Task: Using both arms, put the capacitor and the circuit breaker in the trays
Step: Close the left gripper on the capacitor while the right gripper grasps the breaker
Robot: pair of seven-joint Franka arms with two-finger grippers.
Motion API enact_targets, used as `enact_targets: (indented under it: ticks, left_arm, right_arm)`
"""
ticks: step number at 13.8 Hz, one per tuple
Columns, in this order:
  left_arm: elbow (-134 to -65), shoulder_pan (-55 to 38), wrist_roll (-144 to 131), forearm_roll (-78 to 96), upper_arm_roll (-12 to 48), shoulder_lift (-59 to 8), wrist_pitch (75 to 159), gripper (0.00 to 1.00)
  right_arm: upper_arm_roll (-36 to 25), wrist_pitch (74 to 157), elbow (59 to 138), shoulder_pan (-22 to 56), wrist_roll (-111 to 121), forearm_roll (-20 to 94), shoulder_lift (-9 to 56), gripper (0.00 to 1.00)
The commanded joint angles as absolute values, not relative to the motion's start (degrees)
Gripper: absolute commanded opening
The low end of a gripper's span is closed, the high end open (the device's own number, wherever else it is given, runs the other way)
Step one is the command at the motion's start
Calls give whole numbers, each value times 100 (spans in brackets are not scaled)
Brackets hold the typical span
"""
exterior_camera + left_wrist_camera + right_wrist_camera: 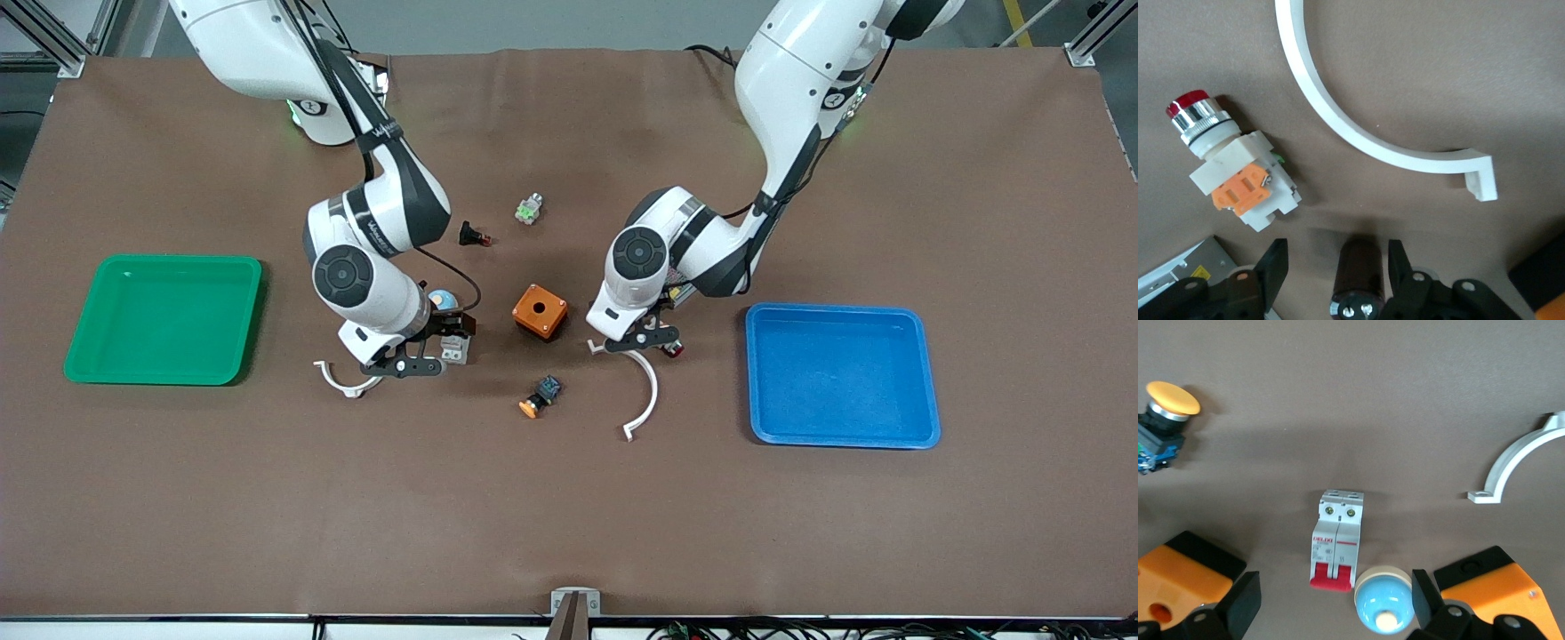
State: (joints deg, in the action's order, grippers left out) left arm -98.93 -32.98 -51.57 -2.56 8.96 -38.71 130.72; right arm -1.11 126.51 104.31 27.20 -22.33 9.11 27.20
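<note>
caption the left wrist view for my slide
Left gripper open around the capacitor, beside a red-tipped push-button and white curved bracket.

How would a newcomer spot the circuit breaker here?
Find the green tray, then the right gripper well above the table beside it. Under it lies the circuit breaker, a white-grey block with red toggles, beside a blue-domed part.

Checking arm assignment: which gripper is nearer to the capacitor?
Left. The left gripper is down at the capacitor, its open fingers either side of it. The right gripper is over the circuit breaker, fingers open.
</note>
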Motion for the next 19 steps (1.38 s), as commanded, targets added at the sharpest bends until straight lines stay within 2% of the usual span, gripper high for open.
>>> enact_targets:
  ticks: [1,6,8,10,11,12,14,17,19]
  left_arm:
    - [-9932,-3322,-5273,-290,914,-3858,13157,64]
    - [-9932,-3401,-5388,-273,923,-3955,13315,62]
    - [-9940,-3419,-5388,-246,932,-3964,13368,59]
    - [-10019,-3428,-5388,-246,923,-3955,13368,55]
    - [-10028,-3428,-5388,-246,932,-3946,13368,50]
    - [-10028,-3428,-5379,-246,932,-3946,13368,37]
    - [-10011,-3428,-5379,-246,923,-3938,13368,3]
    - [-10011,-3349,-5370,-299,897,-3675,13316,0]
    - [-10011,-3095,-5300,-316,870,-3316,13150,0]
  right_arm:
    - [-149,12840,10433,2830,-2294,1011,2900,100]
    - [-149,12937,10433,2909,-2513,1011,3041,99]
    - [-149,12999,10433,2909,-2522,1011,3129,92]
    - [-149,13034,10433,2909,-2522,1011,3173,75]
    - [-149,13025,10433,2909,-2522,1011,3173,67]
    - [-149,13025,10433,2909,-2522,1011,3173,58]
    - [-149,12999,10433,2909,-2522,1011,3173,40]
    - [-141,12920,10415,2865,-2531,1011,3147,25]
    - [-149,12527,10328,2857,-2540,1019,2946,22]
